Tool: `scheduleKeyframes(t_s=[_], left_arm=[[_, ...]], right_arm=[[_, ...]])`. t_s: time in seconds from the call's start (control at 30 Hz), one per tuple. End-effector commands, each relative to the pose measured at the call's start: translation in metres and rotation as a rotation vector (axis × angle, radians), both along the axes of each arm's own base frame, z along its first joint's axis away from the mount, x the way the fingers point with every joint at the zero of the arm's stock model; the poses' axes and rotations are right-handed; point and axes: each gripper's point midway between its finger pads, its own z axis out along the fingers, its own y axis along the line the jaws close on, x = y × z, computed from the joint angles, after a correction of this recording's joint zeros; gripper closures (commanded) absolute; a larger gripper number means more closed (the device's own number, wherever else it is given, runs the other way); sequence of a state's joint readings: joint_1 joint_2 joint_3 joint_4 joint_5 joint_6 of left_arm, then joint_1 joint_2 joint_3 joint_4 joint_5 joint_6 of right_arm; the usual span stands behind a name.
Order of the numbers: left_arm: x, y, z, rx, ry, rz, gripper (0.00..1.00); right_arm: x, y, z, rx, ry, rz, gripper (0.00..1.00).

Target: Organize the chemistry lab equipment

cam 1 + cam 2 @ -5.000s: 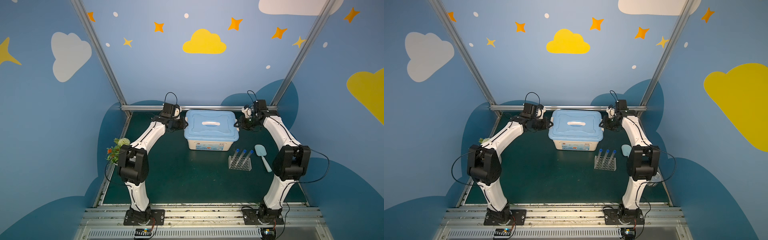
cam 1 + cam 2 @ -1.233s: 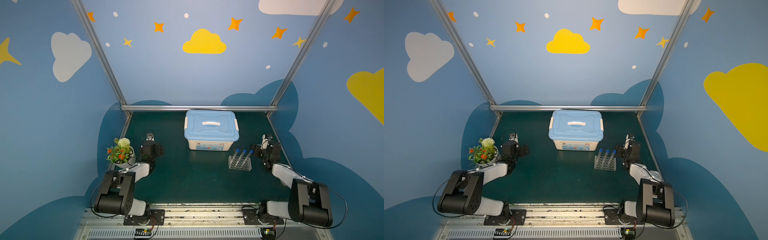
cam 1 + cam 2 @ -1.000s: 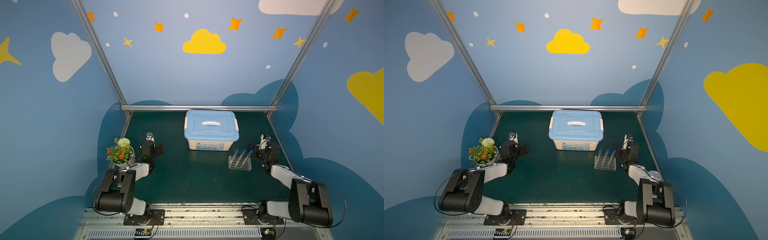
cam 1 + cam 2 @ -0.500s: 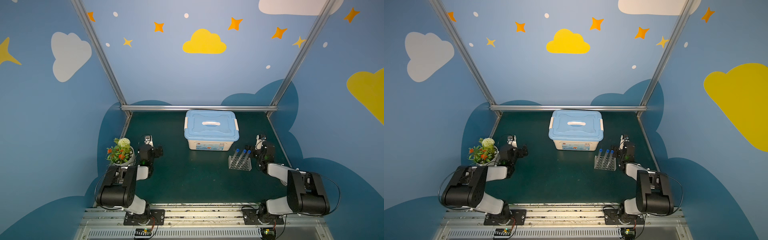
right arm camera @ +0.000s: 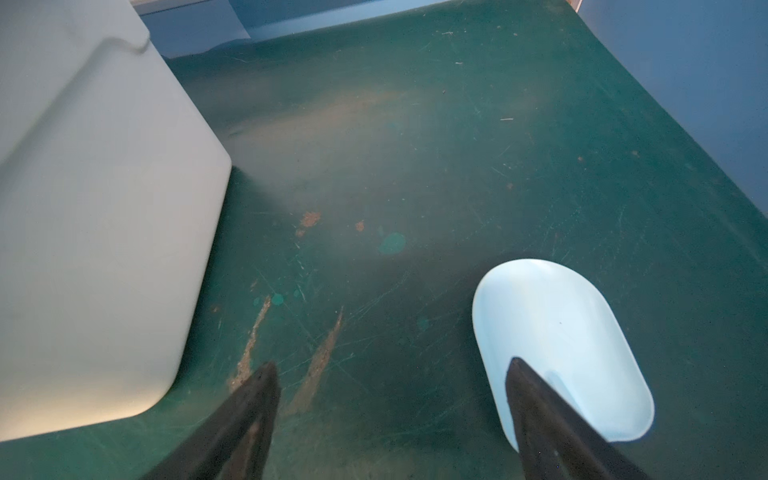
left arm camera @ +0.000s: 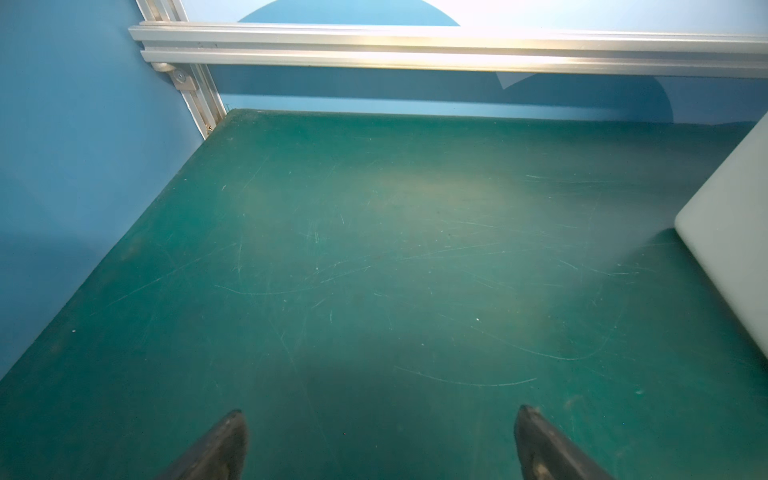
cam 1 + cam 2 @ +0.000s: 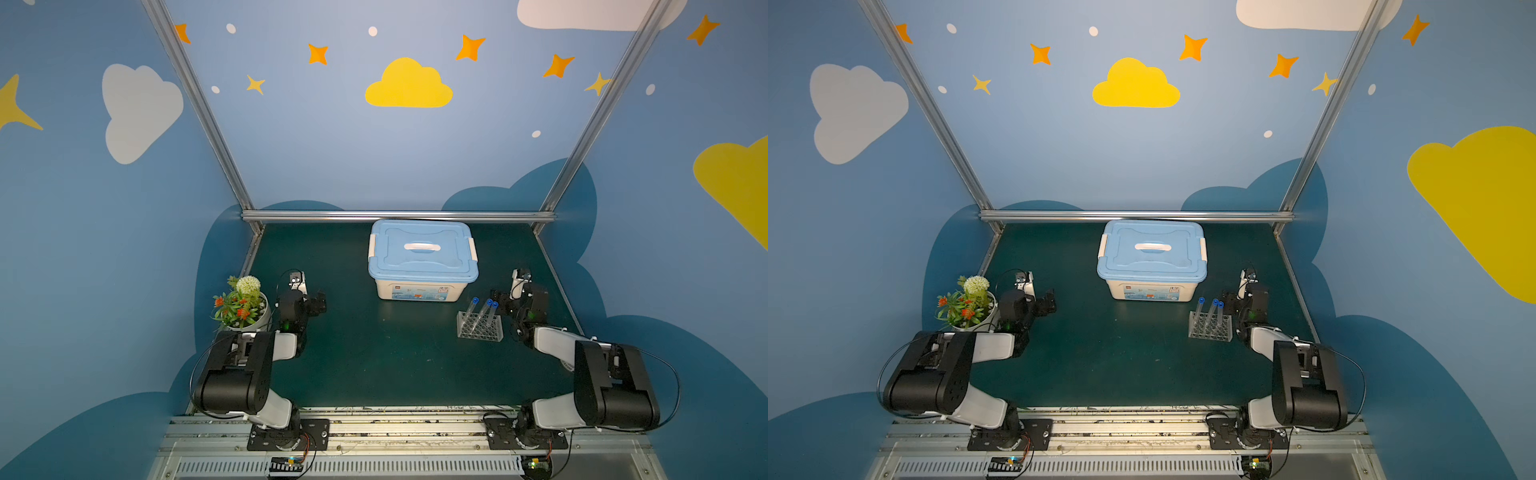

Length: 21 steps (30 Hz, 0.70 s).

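Clear rack (image 7: 480,330) holding three tilted, caps-up test tubes (image 7: 482,312) stands near the tabletop's (image 7: 374,361) right edge, just beside the right gripper (image 5: 388,365), the nearer one. Its jaws gape wide and empty, one finger (image 5: 540,407) overlapping a pale scoop (image 5: 557,328). The left gripper (image 6: 380,413) is equally wide and holds nothing.

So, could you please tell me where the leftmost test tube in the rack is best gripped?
Probably the bare upper length just under its blue cap, from above: the test tube leans in the rack, cap uppermost, and the two other tubes stand close on its right.
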<state>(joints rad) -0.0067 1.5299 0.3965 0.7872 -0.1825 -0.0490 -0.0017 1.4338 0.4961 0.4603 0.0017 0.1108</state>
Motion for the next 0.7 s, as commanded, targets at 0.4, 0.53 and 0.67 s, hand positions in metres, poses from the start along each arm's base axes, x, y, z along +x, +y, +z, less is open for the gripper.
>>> scheduleKeyframes(t_s=[0.4, 0.53, 0.67], left_arm=[[0.0027, -0.0002, 0.0030, -0.001, -0.014, -0.006, 0.00], [0.0030, -0.0001, 0.0035, -0.001, -0.016, -0.006, 0.00], [0.0029, -0.0001, 0.0033, -0.001, -0.016, -0.006, 0.00]], right_arm=[[0.0050, 0.0007, 0.0025, -0.030, -0.008, -0.009, 0.14], [0.0055, 0.0003, 0.0032, -0.031, -0.010, -0.010, 0.14], [0.0055, 0.0014, 0.0021, -0.037, -0.003, -0.008, 0.14]])
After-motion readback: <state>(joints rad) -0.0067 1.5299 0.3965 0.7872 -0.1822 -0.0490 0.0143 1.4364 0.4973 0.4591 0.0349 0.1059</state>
